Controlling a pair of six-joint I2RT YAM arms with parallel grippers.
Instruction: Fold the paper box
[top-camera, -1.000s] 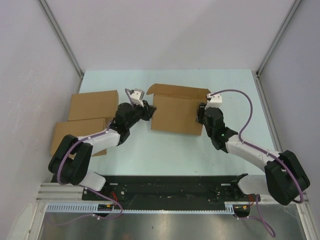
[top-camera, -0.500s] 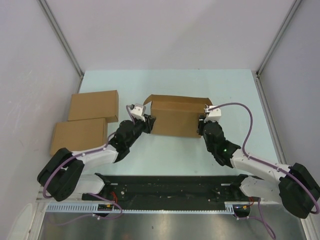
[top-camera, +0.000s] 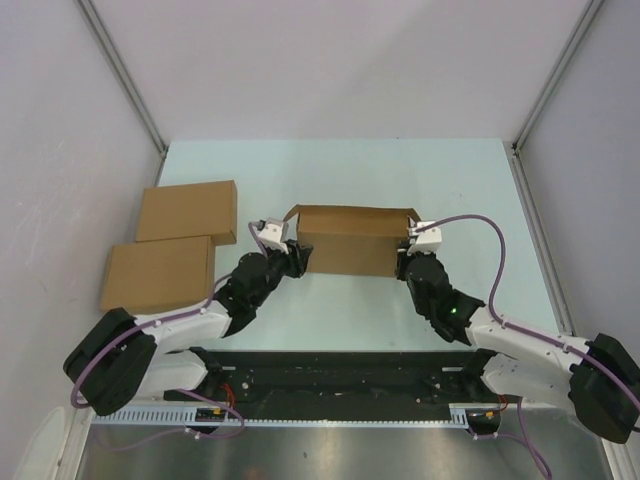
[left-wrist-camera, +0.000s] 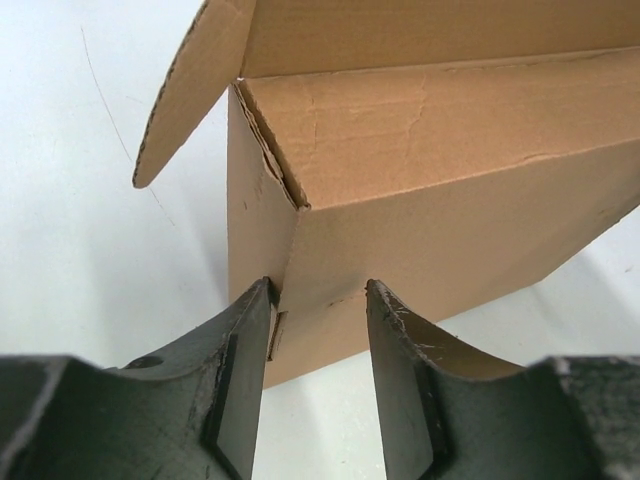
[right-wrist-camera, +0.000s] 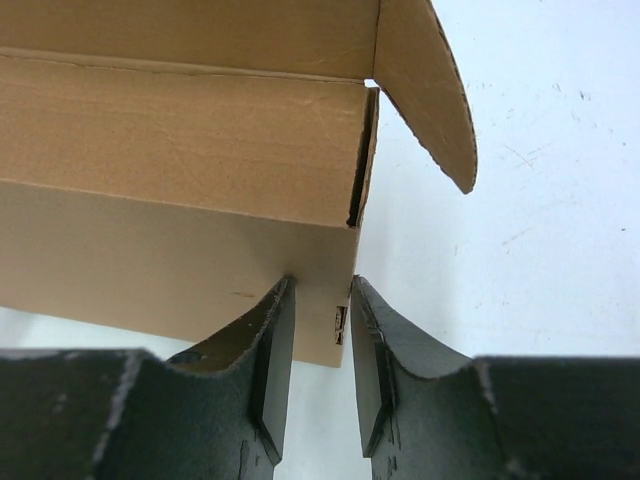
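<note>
Beyond the paper box (top-camera: 345, 243), bare table (top-camera: 400, 170) runs to its edge.

No readable text, label, brand or number is being displayed on the paper box (top-camera: 345, 245) or elsewhere.

left arm (top-camera: 185, 321), right arm (top-camera: 520, 335): white links, black joints | cables (top-camera: 502, 258): purple | fingers (left-wrist-camera: 235, 390): matte black, scuffed | green light (top-camera: 452, 309) on right forearm

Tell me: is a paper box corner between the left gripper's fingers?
Yes, a corner edge of the paper box runs down into the left gripper.
</note>
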